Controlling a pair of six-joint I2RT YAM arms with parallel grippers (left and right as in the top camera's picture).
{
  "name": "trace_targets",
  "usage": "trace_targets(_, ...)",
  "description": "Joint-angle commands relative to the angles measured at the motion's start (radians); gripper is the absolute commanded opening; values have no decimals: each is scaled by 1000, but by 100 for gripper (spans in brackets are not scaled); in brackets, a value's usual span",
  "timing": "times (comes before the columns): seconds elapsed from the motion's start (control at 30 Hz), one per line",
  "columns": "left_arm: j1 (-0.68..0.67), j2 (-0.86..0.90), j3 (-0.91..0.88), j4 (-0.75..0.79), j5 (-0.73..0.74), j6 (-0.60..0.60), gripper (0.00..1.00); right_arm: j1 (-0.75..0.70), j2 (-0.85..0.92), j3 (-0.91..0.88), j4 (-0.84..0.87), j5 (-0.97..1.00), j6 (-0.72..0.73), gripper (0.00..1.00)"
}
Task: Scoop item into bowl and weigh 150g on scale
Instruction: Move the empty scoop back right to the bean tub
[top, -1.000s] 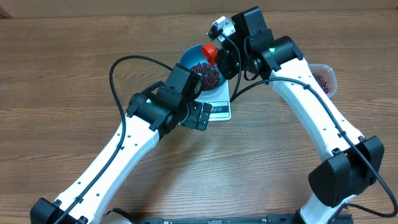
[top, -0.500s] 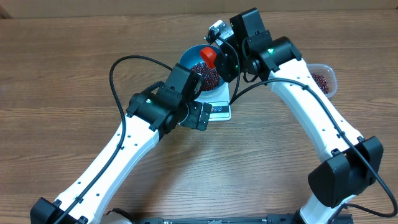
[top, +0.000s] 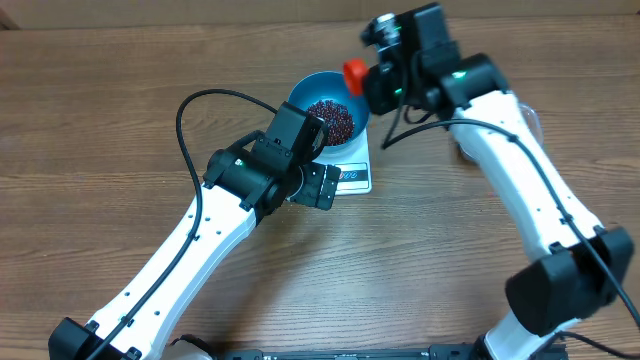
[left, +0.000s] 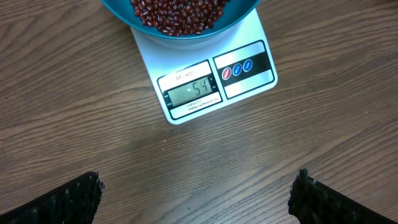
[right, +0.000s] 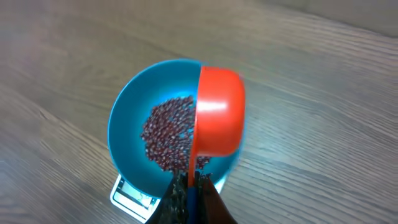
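Note:
The blue bowl (top: 310, 92) stands on the white scale (top: 358, 180) and holds a heap of dark red-brown beans (top: 332, 118). My right gripper (top: 369, 77) is shut on the handle of a red scoop (top: 354, 72), held up just past the bowl's far right rim. The right wrist view shows the scoop (right: 217, 112) tipped on its side above the bowl (right: 124, 118) and beans (right: 166, 134). My left gripper (left: 196, 199) hangs open over bare wood in front of the scale (left: 249, 37), its display (left: 193, 92) lit.
A clear plastic tub (top: 530, 112) shows only as a pale edge behind my right arm. Black cables loop off both arms above the wooden table (top: 100, 120). My left arm's wrist sits close to the bowl's near left side.
My right arm has swung up and to the right, carrying the red scoop off the bowl's middle to beyond its rim. The arm now covers most of the tub. My left arm has not moved.

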Motion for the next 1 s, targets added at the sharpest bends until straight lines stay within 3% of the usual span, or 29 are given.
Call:
trace_targets(0.0, 1, -8, -6, 1, -10, 14, 100, -76, -105, 34, -8, -46, 26, 4)
trace_targets(0.4, 1, -8, -6, 1, -10, 14, 99, -282, -119, -48, -177, 368, 24, 4)
trace_targets(0.53, 1, -8, -6, 1, -10, 14, 99, -286, -109, -109, -178, 392, -33, 4)
trace_targets(0.97, 1, -8, -6, 1, -10, 14, 99, -286, 8, -179, -190, 538, -16, 4)
